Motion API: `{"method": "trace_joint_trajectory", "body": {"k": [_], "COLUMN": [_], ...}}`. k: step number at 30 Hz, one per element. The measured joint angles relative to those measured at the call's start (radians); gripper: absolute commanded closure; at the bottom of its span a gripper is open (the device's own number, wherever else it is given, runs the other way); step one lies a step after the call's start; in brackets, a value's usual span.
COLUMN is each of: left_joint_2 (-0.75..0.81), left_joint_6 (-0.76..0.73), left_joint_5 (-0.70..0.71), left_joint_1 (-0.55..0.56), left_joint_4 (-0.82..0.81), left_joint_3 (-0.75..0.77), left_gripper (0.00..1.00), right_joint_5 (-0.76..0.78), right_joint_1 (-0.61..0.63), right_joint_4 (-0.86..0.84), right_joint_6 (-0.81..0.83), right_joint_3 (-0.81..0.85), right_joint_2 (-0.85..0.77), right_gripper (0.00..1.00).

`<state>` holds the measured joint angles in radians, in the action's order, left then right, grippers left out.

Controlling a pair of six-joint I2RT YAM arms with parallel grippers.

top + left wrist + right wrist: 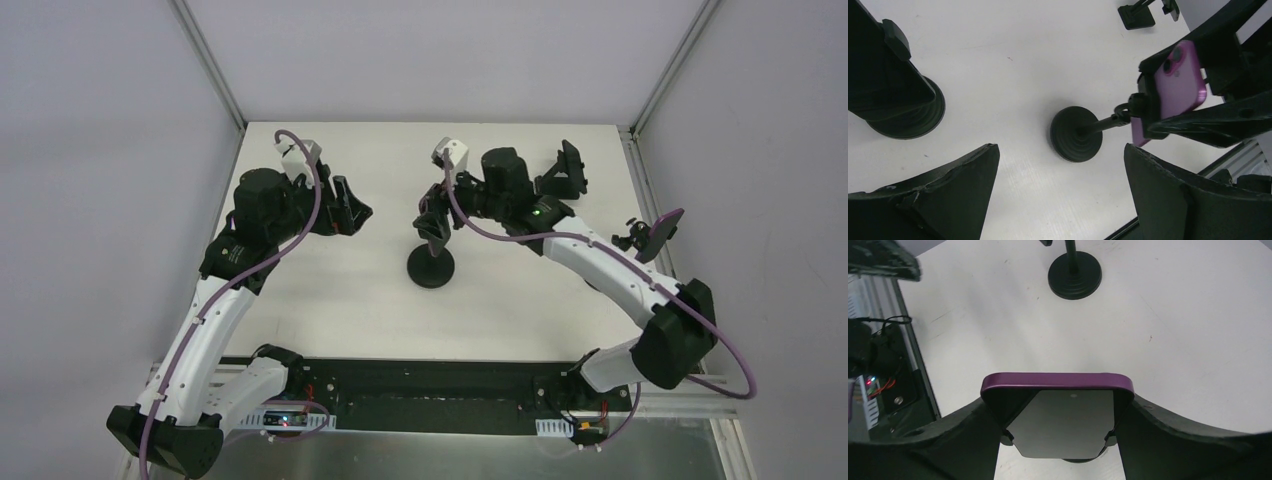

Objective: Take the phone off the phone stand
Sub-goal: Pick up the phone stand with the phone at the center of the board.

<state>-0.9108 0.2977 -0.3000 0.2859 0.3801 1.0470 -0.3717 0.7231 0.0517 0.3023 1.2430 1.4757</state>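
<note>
Overhead: left gripper [356,210], fingers spread wide and holding nothing, well apart from the black round-based phone stand [432,268] on the white table [330,310]; right gripper [432,222] directly above that stand. Left wrist view: glossy pink-purple phone [1180,80] tilted at the stand's top mount, dark fingers either side. Right wrist view: fingers flank the phone's two edges, right against them — whether clamped, cannot tell.

You've got glossy purple-cased phone [1057,382], screen pale grey. Black round-based phone stand [1075,134]. Plain white matte table [330,300], faint dark scuffs. White-and-black robot arms [215,320], purple cables [318,200]. Note green light [538,211] on right arm.
</note>
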Motion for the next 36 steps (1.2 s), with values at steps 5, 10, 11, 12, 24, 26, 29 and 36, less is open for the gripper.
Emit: {"method": "trace_joint_trajectory", "body": {"k": [5, 10, 11, 12, 24, 26, 29, 36], "left_joint_2": [0.0, 0.006, 0.008, 0.011, 0.064, 0.08, 0.091, 0.089], "left_joint_6": [-0.011, -0.042, -0.047, -0.052, -0.111, -0.123, -0.135, -0.161], "left_joint_5": [-0.069, -0.148, -0.158, -0.175, -0.311, -0.311, -0.311, -0.315], "left_joint_1": [0.0, 0.0, 0.0, 0.0, 0.058, 0.094, 0.145, 0.274], "left_joint_4": [0.0, 0.0, 0.0, -0.001, -0.017, -0.017, -0.029, -0.063], "left_joint_3": [0.0, -0.001, -0.001, -0.001, -0.077, -0.082, -0.082, -0.098], "left_gripper": [0.02, 0.03, 0.04, 0.05, 0.1, 0.11, 0.11, 0.12], "right_joint_5": [-0.222, -0.419, -0.454, -0.489, -0.772, -0.804, -0.841, -0.888], "right_joint_1": [-0.08, -0.125, -0.127, -0.129, -0.159, -0.161, -0.162, -0.165], "right_joint_4": [0.133, 0.26, 0.29, 0.321, 0.665, 0.681, 0.698, 0.712], "right_joint_6": [0.071, 0.173, 0.2, 0.227, 0.431, 0.438, 0.438, 0.43], "right_joint_3": [-0.014, -0.025, -0.026, -0.026, -0.043, -0.055, -0.067, -0.086], "right_joint_2": [-0.151, -0.309, -0.337, -0.359, -0.544, -0.576, -0.615, -0.676], "right_gripper": [1.0, 1.0, 1.0, 1.0, 1.0, 1.0, 1.0, 1.0]}}
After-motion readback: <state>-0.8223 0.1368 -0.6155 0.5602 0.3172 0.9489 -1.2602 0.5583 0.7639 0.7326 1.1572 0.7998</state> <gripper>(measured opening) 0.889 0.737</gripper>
